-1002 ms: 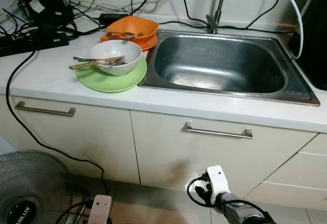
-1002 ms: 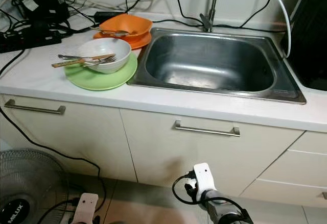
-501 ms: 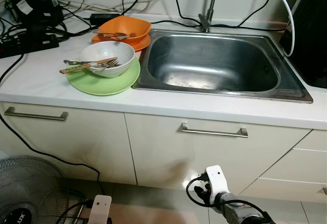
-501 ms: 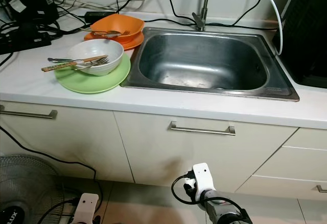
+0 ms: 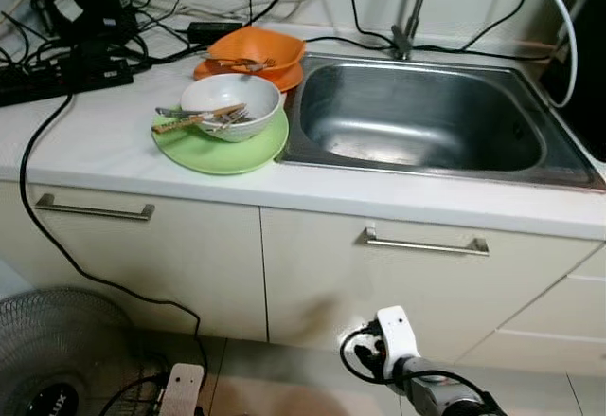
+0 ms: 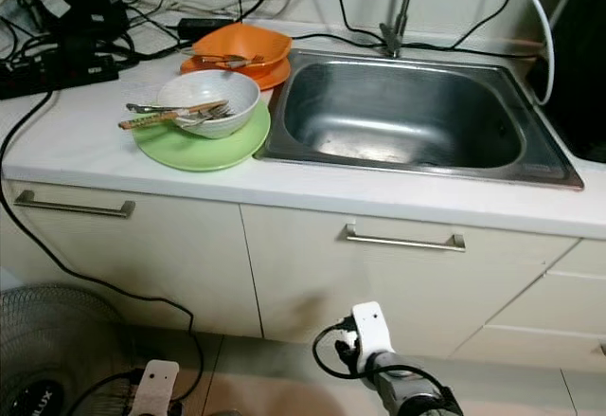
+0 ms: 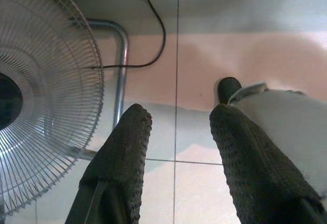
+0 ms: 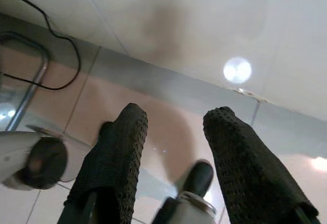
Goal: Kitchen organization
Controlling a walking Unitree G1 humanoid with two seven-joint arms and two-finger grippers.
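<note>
Steel sink [image 5: 426,122] as landmark; since half a second ago the whole picture has slid to the right, so my head turned and the dishes did not move; both my arms still hang low before the cabinet doors. Just left of the sink: white bowl [image 5: 230,106] on green plate [image 5: 220,148], holding a fork [image 5: 227,117] and chopsticks [image 5: 194,119] laid across its rim; behind it, orange bowl [image 5: 258,49] on an orange plate [image 5: 248,73], cutlery inside; sink basin bare steel. White countertop [image 5: 95,136]; black cables [image 5: 85,51] far left of the sink; floor fan [image 7: 36,106] on tiled floor below. Left gripper [image 7: 179,132] released, fingers apart over tiles; right gripper [image 8: 171,132] likewise spread.
</note>
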